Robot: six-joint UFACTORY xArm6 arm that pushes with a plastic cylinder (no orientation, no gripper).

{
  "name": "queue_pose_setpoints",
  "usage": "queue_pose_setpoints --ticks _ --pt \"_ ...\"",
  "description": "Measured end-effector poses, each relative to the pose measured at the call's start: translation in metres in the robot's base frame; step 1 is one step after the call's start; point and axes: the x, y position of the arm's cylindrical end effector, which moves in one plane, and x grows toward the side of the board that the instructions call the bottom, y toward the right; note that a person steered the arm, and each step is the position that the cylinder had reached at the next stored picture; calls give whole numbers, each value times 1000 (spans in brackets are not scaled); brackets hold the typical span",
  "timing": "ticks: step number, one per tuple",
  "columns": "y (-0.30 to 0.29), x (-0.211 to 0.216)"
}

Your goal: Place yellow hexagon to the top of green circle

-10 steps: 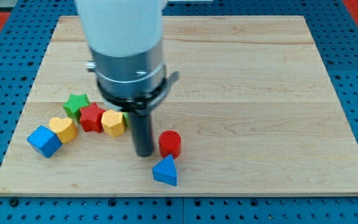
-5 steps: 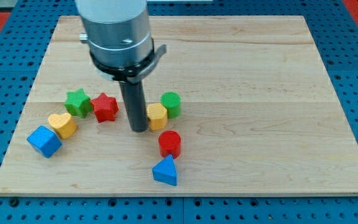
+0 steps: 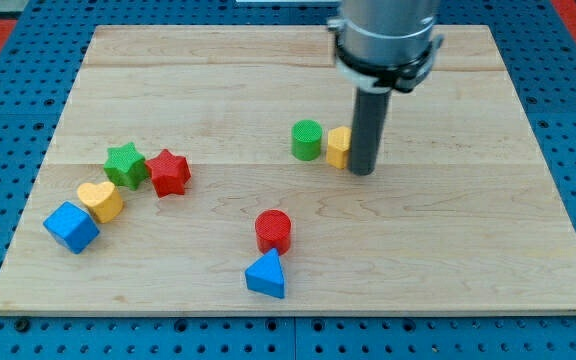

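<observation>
Yellow hexagon (image 3: 338, 146) | light, rigid, slides easily | right of green circle (image 3: 307, 139), small gap between | my tip (image 3: 362, 171) against its right side, no fingers fitted | to be pushed from near side

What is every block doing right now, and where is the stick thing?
my tip: on the board, against the yellow hexagon's right side
yellow hexagon: flat, partly hidden by the rod, just right of the green circle
green circle: flat, left of the hexagon
red circle: flat, just above the blue triangle
blue triangle: flat
red star: beside the green star
green star: flat
yellow heart: beside the blue cube
blue cube: flat
</observation>
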Motion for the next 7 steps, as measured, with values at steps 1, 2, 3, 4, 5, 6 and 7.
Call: queue_pose_setpoints --ticks 1,2,3,4,5,6,7 --pt "-2 -30" --pt "-12 -52" --pt "-32 -53" --pt "-40 -60" --pt "-54 -81" --pt "-105 -79" --pt "-96 -45"
